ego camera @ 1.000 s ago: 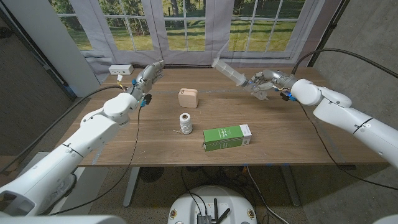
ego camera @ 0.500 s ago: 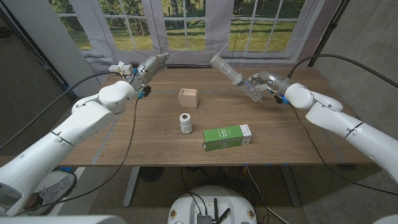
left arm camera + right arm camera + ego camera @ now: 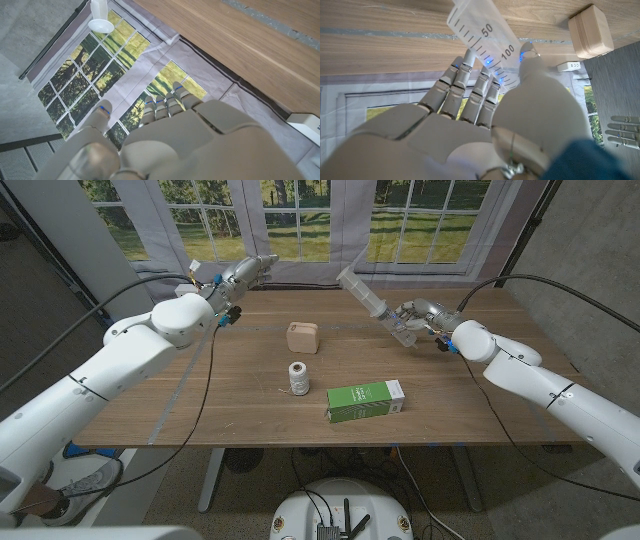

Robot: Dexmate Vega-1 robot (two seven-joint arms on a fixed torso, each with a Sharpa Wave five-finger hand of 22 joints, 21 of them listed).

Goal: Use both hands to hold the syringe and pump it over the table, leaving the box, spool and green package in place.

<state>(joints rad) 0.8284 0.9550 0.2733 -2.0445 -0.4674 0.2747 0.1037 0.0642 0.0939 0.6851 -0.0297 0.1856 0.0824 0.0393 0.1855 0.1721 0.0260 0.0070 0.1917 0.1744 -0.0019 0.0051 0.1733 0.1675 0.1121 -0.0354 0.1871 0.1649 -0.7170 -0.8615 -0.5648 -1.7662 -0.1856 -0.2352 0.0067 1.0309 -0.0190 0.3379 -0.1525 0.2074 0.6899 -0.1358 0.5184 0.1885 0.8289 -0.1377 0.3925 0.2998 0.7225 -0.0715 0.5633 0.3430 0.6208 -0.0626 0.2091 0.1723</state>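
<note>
Right hand (image 3: 418, 317): raised over the far right part of the counter (image 3: 480, 395), fingers wrapped around the barrel of the syringe (image 3: 368, 295). In the right wrist view the fingers (image 3: 470, 85) lie along the clear barrel, thumb on the other side of it, printed marks "50" and "100" readable between them. The syringe (image 3: 480, 37) is held off the wood, tilted, its free end pointing up and toward the robot's left, against the window curtain behind the counter.

Left hand (image 3: 245, 273): lifted above the far left corner of the counter, fingers stretched out together toward the middle, nothing in it. Left wrist view shows the palm side of the hand (image 3: 175, 135) with fingers (image 3: 167, 102) extended and slightly apart, window panes beyond them. The two hands are well apart; only the right one touches the syringe.

On the counter, between the arms: the box (image 3: 302, 337), pale wood with rounded corners, sits near the middle toward the far side; it also shows in the right wrist view (image 3: 590, 31). Just nearer the robot stands the spool (image 3: 297, 377) of light thread, upright, a loose strand trailing beside it. To the spool's right and nearer still lies the green package (image 3: 366, 400), flat on its long side, one end white.

A white power strip (image 3: 306, 124) shows near the counter's far left corner.
</note>
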